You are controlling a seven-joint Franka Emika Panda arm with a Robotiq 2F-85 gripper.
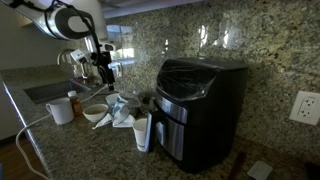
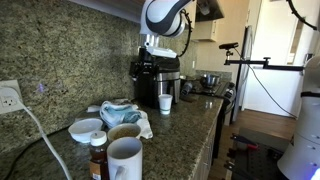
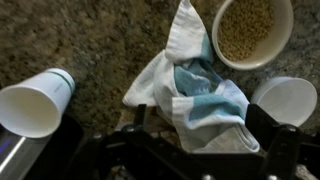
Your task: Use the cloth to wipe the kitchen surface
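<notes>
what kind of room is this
Most likely a home kitchen: a speckled stone counter with a sink set into it, what looks like a black air fryer against the matching stone wall, and a cooking pot further along.

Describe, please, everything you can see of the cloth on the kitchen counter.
The cloth looks like soft fabric, white with a light blue part, crumpled into a loose heap. One white corner points up beside the rim of a bowl of beige grains. It lies on the speckled granite counter, apart from a white cup. The gripper hangs above it, jaws open to either side.
</notes>
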